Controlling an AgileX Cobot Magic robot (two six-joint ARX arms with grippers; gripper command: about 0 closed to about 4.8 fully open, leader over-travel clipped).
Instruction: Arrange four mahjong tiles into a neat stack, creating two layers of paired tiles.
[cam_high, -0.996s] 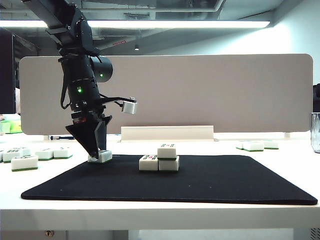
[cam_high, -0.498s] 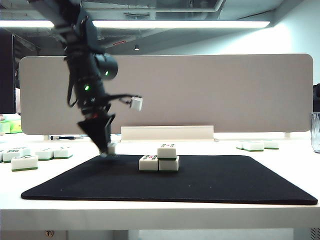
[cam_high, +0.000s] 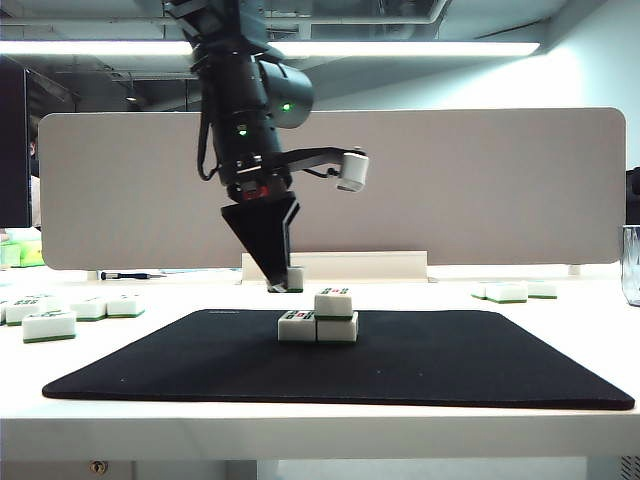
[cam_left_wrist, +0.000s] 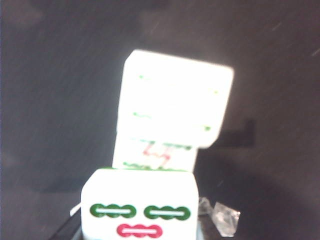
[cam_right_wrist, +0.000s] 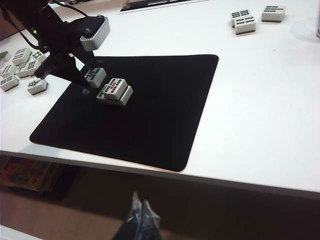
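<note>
Three mahjong tiles form a partial stack (cam_high: 320, 317) on the black mat (cam_high: 420, 365): two side by side, with one (cam_high: 334, 300) on top of the right one. My left gripper (cam_high: 283, 284) hangs just above and left of the stack, shut on a fourth tile (cam_high: 295, 279). In the left wrist view this held tile (cam_left_wrist: 140, 210) shows its green and red marks, with the stack (cam_left_wrist: 175, 97) beyond it. My right gripper (cam_right_wrist: 140, 210) stays above table height, out past the front edge, fingertips together, holding nothing.
Loose tiles lie off the mat at the left (cam_high: 48, 322) and at the right (cam_high: 515, 291). A white partition board (cam_high: 450, 180) stands behind the table. A glass (cam_high: 632, 262) sits at the far right edge.
The left gripper closed on the tile at the mat's left side, lifted it and carried it right, up beside the stack. The right arm has not moved.
</note>
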